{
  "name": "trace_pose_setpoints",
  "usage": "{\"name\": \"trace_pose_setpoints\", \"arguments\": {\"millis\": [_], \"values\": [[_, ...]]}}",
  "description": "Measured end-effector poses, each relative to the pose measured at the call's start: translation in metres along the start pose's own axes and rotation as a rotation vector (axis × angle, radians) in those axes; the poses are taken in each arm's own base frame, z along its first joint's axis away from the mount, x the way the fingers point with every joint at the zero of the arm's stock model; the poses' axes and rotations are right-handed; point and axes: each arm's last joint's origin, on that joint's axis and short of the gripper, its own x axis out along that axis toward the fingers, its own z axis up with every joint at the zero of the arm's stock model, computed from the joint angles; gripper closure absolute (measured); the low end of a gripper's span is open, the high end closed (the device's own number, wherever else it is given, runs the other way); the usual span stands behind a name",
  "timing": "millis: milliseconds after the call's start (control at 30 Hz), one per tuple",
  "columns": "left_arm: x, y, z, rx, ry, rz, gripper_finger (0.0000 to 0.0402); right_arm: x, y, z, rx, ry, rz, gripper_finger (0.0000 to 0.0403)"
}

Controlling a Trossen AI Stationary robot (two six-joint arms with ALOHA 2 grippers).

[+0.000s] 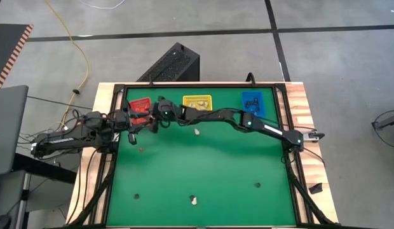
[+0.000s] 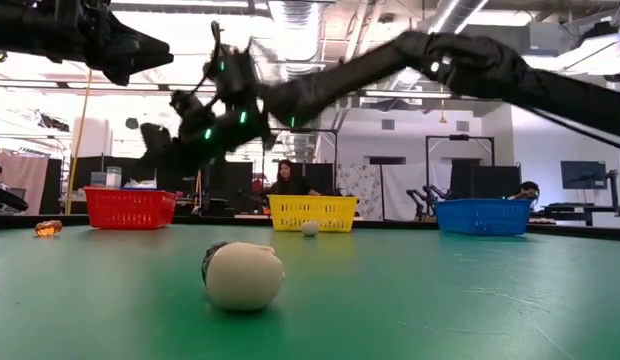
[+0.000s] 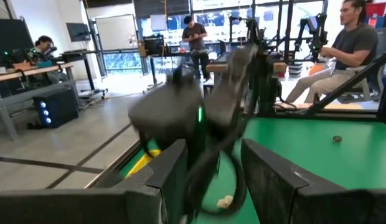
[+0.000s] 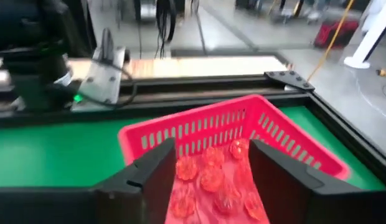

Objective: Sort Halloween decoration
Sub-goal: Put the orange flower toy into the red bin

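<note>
Over the red bin at the table's far edge, the right claw is hovering with fingers spread and empty above orange trinkets lying inside. Beside it, the left claw is waiting part-open, gripping nothing. Other decorations are sitting scattered on the green: a cream piece, another.

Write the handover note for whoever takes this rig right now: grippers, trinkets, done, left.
Right gripper: open over the red bin, nothing between its fingers.
Left gripper: open, empty, beside the red bin.
Done: orange trinkets lie in the red bin; the yellow bin and blue bin hold some too.
Left: a cream trinket near the yellow bin, another at the near edge, dark ones scattered on the green table.
</note>
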Motion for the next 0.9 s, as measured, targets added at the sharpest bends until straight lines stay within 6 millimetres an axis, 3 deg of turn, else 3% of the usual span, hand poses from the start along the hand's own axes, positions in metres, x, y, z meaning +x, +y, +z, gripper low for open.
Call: {"name": "trace_pose_setpoints", "arguments": {"millis": [100, 233, 333, 500, 600, 733, 800, 900], "values": [[0.0, -0.001, -0.002, -0.008, 0.016, -0.02, 0.0259, -0.024, -0.002, 0.034, -0.048, 0.132, 0.013, 0.0155], [-0.003, -0.002, 0.004, -0.032, 0.094, -0.1, 0.0259, -0.072, -0.006, 0.078, -0.109, 0.35, 0.037, 0.0157], [-0.007, -0.003, 0.011, -0.077, 0.248, -0.129, 0.0259, -0.113, -0.01, 0.096, -0.126, 0.561, 0.059, 0.0163], [0.002, -0.01, -0.007, -0.186, 0.446, -0.142, 0.0259, -0.18, -0.012, 0.122, -0.078, 0.827, 0.054, 0.0176], [0.01, -0.016, -0.032, -0.281, 0.593, -0.088, 0.0259, -0.21, -0.001, 0.128, -0.089, 0.916, -0.004, 0.0183], [0.014, -0.027, -0.061, -0.379, 0.774, -0.019, 0.0259, -0.248, 0.027, 0.128, -0.155, 0.901, -0.073, 0.0193], [0.016, -0.033, -0.064, -0.399, 0.822, -0.038, 0.026, -0.271, 0.04, 0.126, -0.172, 0.836, -0.097, 0.0198], [0.021, -0.042, -0.05, -0.414, 0.824, -0.084, 0.026, -0.299, 0.058, 0.113, -0.172, 0.693, -0.117, 0.0204]]}}
